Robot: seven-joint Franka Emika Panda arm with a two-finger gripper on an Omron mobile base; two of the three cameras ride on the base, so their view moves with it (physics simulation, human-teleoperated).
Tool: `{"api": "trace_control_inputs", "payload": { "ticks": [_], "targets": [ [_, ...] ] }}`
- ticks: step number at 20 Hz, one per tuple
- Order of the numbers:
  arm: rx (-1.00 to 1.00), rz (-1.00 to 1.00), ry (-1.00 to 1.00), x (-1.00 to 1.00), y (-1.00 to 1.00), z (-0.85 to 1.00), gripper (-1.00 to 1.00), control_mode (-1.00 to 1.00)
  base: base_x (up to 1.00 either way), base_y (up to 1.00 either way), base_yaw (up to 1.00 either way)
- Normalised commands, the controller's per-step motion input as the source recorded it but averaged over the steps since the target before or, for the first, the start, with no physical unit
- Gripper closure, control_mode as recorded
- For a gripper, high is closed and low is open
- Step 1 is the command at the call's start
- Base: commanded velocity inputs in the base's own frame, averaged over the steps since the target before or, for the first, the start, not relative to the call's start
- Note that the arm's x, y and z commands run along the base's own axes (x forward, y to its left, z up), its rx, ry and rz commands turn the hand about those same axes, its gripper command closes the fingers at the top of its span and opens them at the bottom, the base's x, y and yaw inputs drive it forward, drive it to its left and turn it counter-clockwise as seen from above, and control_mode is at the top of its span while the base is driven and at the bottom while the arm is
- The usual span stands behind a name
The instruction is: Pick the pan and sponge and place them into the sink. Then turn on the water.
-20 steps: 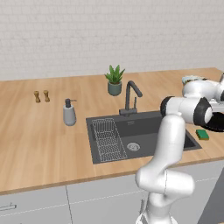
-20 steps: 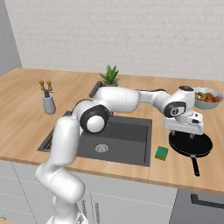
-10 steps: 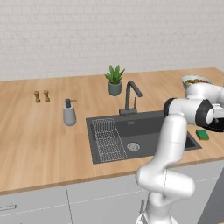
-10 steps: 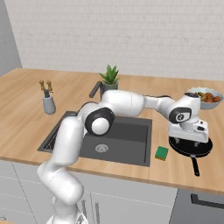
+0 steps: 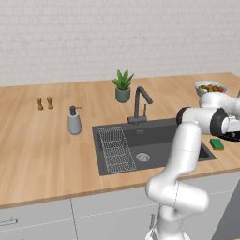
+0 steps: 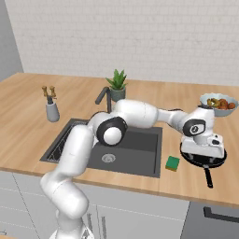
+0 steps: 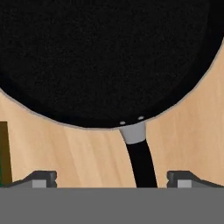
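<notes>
The black pan (image 6: 218,160) lies on the wooden counter right of the sink (image 6: 148,164). Its handle (image 6: 208,176) points toward the counter's front edge. My gripper (image 6: 204,156) hangs low over the pan, open. In the hand view the pan (image 7: 105,61) is close ahead, and its handle (image 7: 141,162) runs between my open gripper's (image 7: 113,179) spread fingertips (image 7: 41,177) without touching them. The green sponge (image 6: 172,163) sits between the sink and the pan, also seen as the sponge (image 5: 216,144). No water is in view at the dark faucet (image 5: 140,101).
A grey bowl of food (image 6: 218,103) stands behind the pan. A potted plant (image 5: 123,85) is behind the faucet. A soap dispenser (image 5: 73,121) and two small shakers (image 5: 44,103) stand left of the sink. A wire rack (image 5: 115,149) lies in the basin's left side.
My hand has come down over the pan, closer to the handle. The jaws stayed open, and the pan and sponge have not moved.
</notes>
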Motion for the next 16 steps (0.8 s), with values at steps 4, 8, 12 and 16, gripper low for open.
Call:
{"api": "trace_control_inputs", "payload": {
  "ticks": [4, 8, 12, 16],
  "targets": [
    [0.00, 0.00, 0.07, 0.00, -0.18, -0.26, -1.00, -1.00, 0.00, 0.00, 0.00],
    [0.00, 0.00, 0.06, 0.00, -0.20, -0.23, -1.00, -1.00, 0.00, 0.00, 0.00],
    [0.00, 0.00, 0.06, 0.00, -0.25, -0.24, -1.00, -1.00, 0.00, 0.00, 0.00],
    [0.00, 0.00, 0.06, 0.00, -0.26, -0.27, -1.00, -1.00, 0.00, 0.00, 0.00]
  ]
}}
